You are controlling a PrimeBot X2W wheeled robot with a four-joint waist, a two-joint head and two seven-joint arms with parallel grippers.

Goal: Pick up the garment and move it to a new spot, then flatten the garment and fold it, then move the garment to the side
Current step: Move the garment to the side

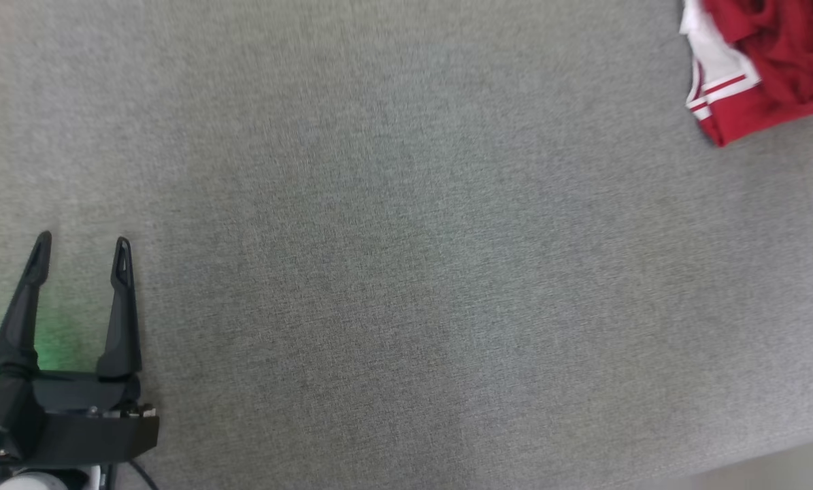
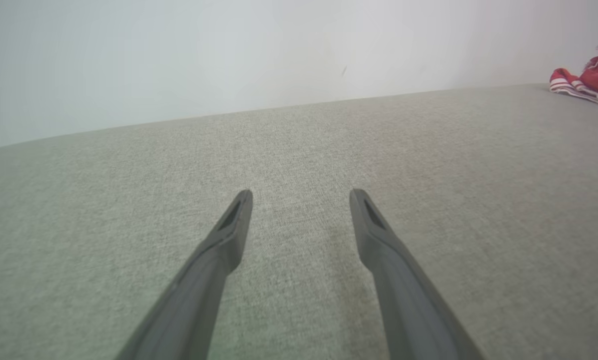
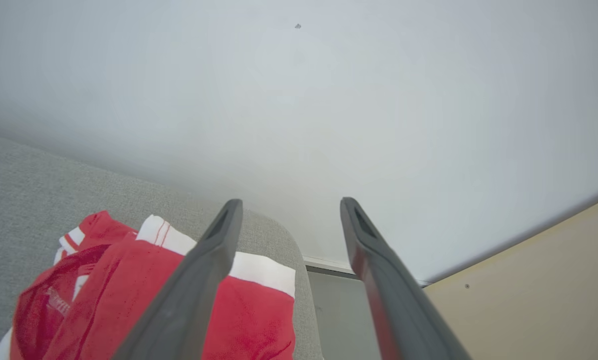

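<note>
The garment (image 1: 773, 61), red with white bands and thin stripes, lies bunched at the far right corner of the grey fabric surface (image 1: 392, 258). In the left wrist view the garment (image 2: 591, 77) is a small red heap at the far right. My left gripper (image 1: 83, 245) hovers low at the near left, open and empty, far from the cloth; its fingers spread wide in its own view (image 2: 301, 192). My right gripper (image 3: 288, 202) is open above the garment (image 3: 248, 310), with nothing between its fingers; the left finger overlaps the cloth in that view.
A pale wall (image 3: 299, 100) rises behind the surface. Past the rounded corner (image 3: 299, 250) of the surface lies a grey floor (image 3: 539, 285). A strip of floor (image 1: 773, 463) shows at the head view's lower right.
</note>
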